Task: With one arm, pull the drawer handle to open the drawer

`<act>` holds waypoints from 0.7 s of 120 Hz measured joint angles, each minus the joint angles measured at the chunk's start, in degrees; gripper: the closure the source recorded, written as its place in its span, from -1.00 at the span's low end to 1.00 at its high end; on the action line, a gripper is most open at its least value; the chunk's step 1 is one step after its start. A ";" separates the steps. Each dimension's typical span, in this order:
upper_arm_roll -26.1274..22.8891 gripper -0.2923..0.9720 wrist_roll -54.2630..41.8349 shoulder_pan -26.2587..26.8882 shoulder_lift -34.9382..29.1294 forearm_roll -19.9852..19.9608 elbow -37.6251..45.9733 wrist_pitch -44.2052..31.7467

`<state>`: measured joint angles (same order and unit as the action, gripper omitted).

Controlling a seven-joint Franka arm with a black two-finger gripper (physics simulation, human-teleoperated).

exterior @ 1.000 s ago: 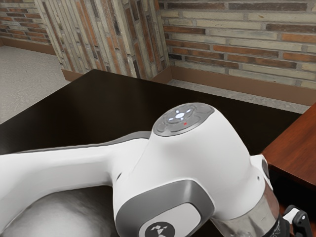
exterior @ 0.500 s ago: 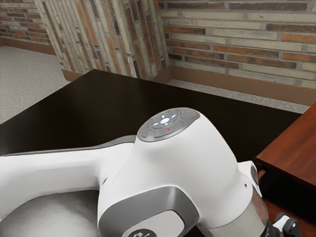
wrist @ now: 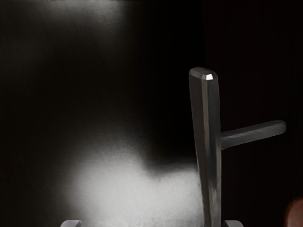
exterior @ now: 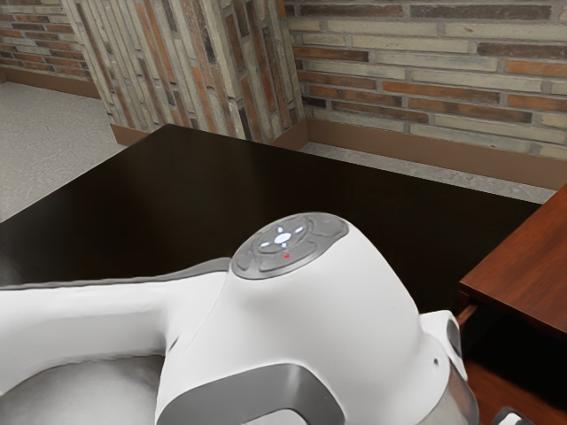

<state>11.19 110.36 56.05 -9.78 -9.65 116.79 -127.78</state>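
The drawer handle (wrist: 206, 142), a dark metal bar on a side post (wrist: 253, 134), stands just under the hand. The gripper (wrist: 151, 223) has its jaws spread wide: the bar runs down just beside one fingertip (wrist: 233, 223), well apart from the other. The drawer (exterior: 496, 390) juts out below the front edge of the reddish cabinet (exterior: 527, 270) at the exterior view's right, a dark gap between them. The white arm (exterior: 292, 354) lies across the dark table (exterior: 177, 195), whose broad top runs back to its far edge before the brick wall (exterior: 425, 71). Since a second ago the arm has drawn back toward the exterior view's left and sunk, and the drawer has come further out.
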 joint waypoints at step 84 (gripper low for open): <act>-1.04 0.00 2.85 0.02 -4.23 0.47 4.32 -1.33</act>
<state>10.15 113.21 56.07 -14.01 -9.19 121.11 -129.11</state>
